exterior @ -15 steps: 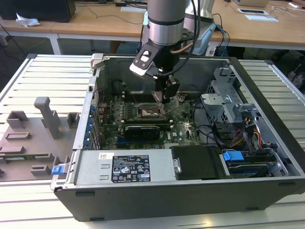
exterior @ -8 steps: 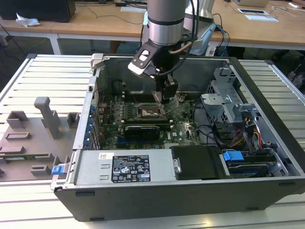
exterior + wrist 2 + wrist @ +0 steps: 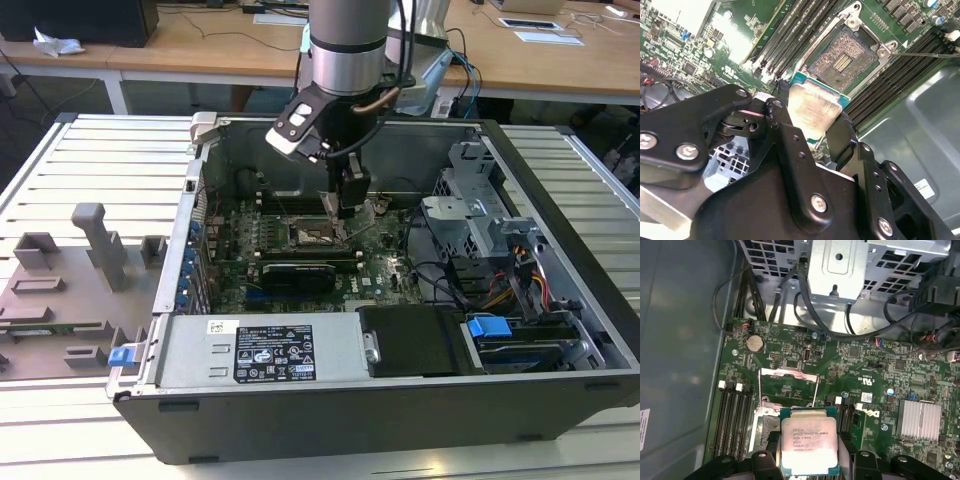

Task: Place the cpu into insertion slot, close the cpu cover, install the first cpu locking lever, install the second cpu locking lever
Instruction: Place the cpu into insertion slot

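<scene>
the jaws are pinching the cpu (image 3: 815, 107) by its edges just above the open insertion slot (image 3: 842, 60), not yet seated, with the cpu cover (image 3: 789, 373) swung back, so i judge a tilted or off-centre lowering could bend the slot's contacts or snag its metal rim.

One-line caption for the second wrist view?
Gripper holding the cpu close to the empty insertion slot.
</scene>
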`<state>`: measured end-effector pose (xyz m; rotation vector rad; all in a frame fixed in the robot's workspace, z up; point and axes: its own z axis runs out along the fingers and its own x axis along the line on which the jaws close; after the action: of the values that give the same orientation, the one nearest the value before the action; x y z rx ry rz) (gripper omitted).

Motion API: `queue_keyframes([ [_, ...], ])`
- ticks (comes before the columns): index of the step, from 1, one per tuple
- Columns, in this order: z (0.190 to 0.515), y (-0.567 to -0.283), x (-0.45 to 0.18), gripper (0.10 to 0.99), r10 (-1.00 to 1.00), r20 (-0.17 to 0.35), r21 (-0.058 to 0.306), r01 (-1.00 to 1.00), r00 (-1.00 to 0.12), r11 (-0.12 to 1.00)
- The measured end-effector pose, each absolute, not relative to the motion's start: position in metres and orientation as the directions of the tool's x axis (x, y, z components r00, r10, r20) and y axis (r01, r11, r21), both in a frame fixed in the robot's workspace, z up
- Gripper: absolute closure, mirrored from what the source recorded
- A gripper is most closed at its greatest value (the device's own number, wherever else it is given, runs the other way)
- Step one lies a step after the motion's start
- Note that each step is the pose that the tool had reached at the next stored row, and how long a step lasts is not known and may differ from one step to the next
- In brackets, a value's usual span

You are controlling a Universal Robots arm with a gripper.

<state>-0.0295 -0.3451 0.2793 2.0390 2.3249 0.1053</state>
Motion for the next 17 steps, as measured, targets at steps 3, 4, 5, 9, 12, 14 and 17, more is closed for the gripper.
queue_keyframes([
  [3, 0.2792, -0.3451, -0.0295, 0.545, 0.994, 0.009, 0.082, 0.99, -0.112, 0.111],
  [4, 0.2792, -0.3451, -0.0295, 0.545, 0.995, 0.008, 0.082, 0.991, -0.103, 0.102],
  [5, 0.2791, -0.3451, -0.0295, 0.545, 0.995, 0.008, 0.082, 0.992, -0.095, 0.094],
  [9, 0.279, -0.3451, -0.0295, 0.545, 0.998, 0.007, 0.082, 0.995, -0.062, 0.061],
  [12, 0.2789, -0.3451, -0.0295, 0.545, 0.999, 0.006, 0.082, 0.996, -0.043, 0.043],
  [14, 0.2788, -0.3451, -0.0295, 0.545, 0.999, 0.006, 0.082, 0.996, -0.032, 0.032],
  [17, 0.2787, -0.3451, -0.0295, 0.545, 1.0, 0.006, 0.082, 0.997, -0.006, 0.006],
])
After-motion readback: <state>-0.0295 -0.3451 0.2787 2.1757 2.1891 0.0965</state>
